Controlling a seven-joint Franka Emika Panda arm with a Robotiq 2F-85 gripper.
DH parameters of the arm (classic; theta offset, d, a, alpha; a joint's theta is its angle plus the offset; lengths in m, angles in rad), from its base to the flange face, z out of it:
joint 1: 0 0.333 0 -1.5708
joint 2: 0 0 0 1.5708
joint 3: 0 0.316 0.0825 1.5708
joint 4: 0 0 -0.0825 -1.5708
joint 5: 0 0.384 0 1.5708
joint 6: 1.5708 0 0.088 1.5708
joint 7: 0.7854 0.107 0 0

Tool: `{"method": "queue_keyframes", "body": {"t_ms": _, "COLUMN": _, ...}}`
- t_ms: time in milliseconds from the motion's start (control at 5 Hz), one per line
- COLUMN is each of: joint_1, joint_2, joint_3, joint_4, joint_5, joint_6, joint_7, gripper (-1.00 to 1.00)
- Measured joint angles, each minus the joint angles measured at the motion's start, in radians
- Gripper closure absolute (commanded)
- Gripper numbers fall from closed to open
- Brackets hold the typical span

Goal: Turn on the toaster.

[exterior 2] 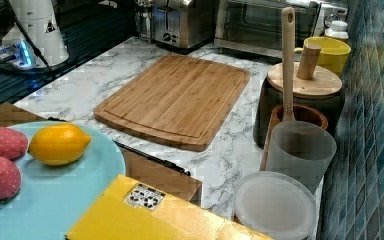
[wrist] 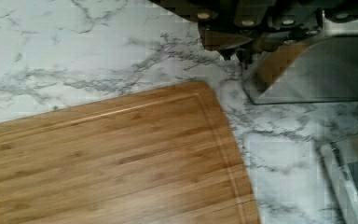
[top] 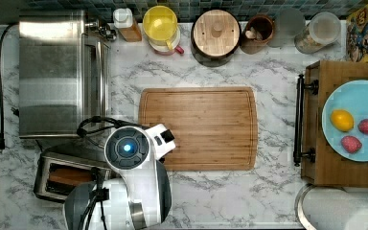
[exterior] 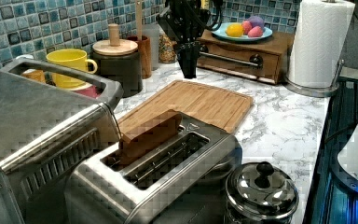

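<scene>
The toaster (top: 52,178) stands at the top view's lower left, a small steel box with two long slots. A brown slice of bread (exterior: 150,134) sticks up from its far slot in the left view, where the toaster (exterior: 168,179) is close by. Across the counter in the right view, the toaster (exterior 2: 172,22) shows its black knob and lever side. My arm (top: 132,158) hangs over the toaster's right end in the top view. The dark gripper (exterior: 189,72) points down over the cutting board (top: 199,127), apart from the toaster. Its fingers (wrist: 237,55) look shut on nothing.
A large steel toaster oven (top: 57,72) stands right behind the toaster. A steel lidded pot (exterior: 261,189) sits beside the toaster. Jars, a yellow mug (top: 160,24) and a wooden-lidded pot (top: 216,33) line the tiled wall. A paper towel roll (exterior: 319,42) and a fruit plate (top: 359,120) stand beyond the board.
</scene>
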Motion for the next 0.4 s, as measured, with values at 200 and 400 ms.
{"method": "queue_keyframes", "body": {"t_ms": 200, "joint_1": 0.013, "joint_2": 0.004, "joint_3": 0.010, "joint_4": -0.012, "joint_5": 0.020, "joint_6": -0.004, "joint_7": -0.028, "gripper": 1.00}}
{"method": "queue_keyframes", "body": {"t_ms": 400, "joint_1": 0.046, "joint_2": 0.005, "joint_3": 0.014, "joint_4": -0.031, "joint_5": 0.020, "joint_6": -0.025, "joint_7": -0.081, "gripper": 1.00}}
